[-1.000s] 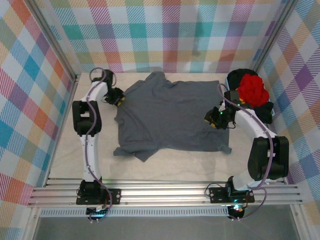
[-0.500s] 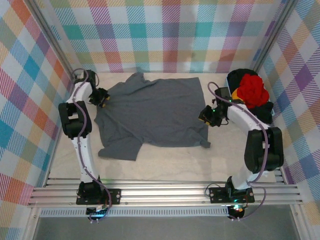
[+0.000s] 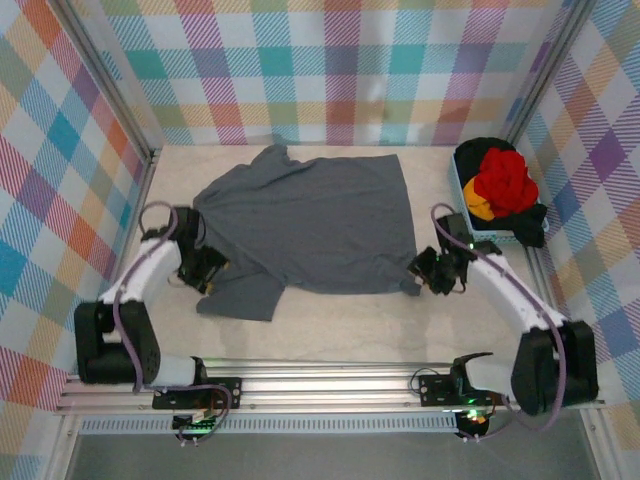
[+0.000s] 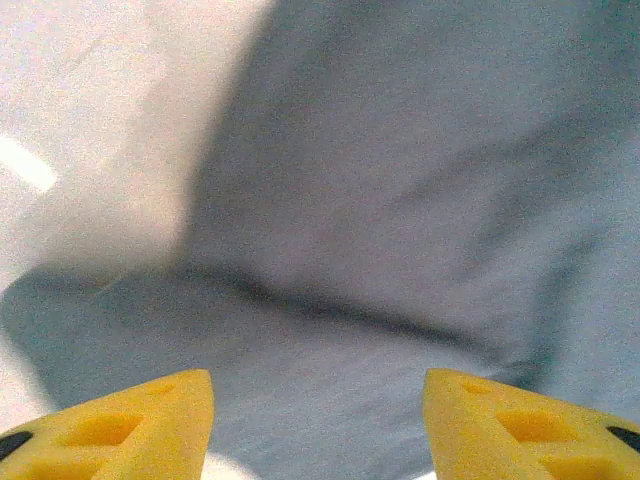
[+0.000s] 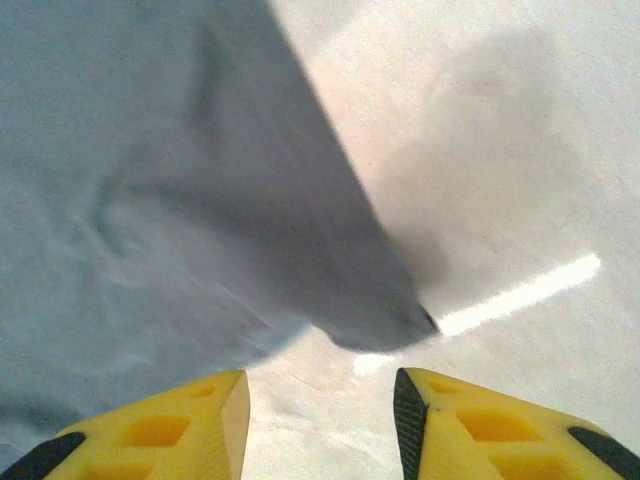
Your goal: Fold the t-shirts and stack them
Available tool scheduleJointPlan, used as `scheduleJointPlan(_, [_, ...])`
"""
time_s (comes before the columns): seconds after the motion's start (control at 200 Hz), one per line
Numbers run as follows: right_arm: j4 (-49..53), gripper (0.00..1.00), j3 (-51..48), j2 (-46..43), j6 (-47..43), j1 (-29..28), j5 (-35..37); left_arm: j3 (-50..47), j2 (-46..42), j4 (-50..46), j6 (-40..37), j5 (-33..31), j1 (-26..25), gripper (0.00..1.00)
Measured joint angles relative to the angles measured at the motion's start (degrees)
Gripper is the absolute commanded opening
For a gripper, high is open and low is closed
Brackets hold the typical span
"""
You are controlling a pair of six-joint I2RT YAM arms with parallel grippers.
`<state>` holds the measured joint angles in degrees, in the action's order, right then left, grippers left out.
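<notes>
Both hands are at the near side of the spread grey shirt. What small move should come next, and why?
Probably ease the right hand forward and down until the near corner of the grey t-shirt sits between its fingers. The hand is open, and that corner lies flat on the table just ahead, ungripped. The left hand is likewise open over cloth.

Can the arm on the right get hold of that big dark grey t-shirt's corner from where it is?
Probably yes. The right gripper is open, and the near corner of the large dark slate grey cloth t-shirt lies flat on the pale table just ahead of it, with nothing between.
</notes>
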<state>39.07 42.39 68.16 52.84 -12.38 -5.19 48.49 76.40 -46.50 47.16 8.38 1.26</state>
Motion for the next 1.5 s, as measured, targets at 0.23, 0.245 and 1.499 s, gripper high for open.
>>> scheduleJointPlan(0.23, [-1.75, 0.43, -7.06, -6.88, 14.58, 0.00, -2.56, -5.03, -11.13, -4.55, 3.72, -2.14, 0.07, 0.81])
scheduleJointPlan(0.245, [-2.08, 0.43, -7.08, -6.84, 15.34, 0.00, -2.71, -5.03, -11.43, -4.59, 3.91, -2.16, 0.13, 0.81])
scheduleJointPlan(1.499, [-6.71, 0.35, -5.35, -1.51, 19.82, 1.55, 0.50, -0.59, 12.33, 11.67, -7.52, 0.83, 8.90, 0.00])
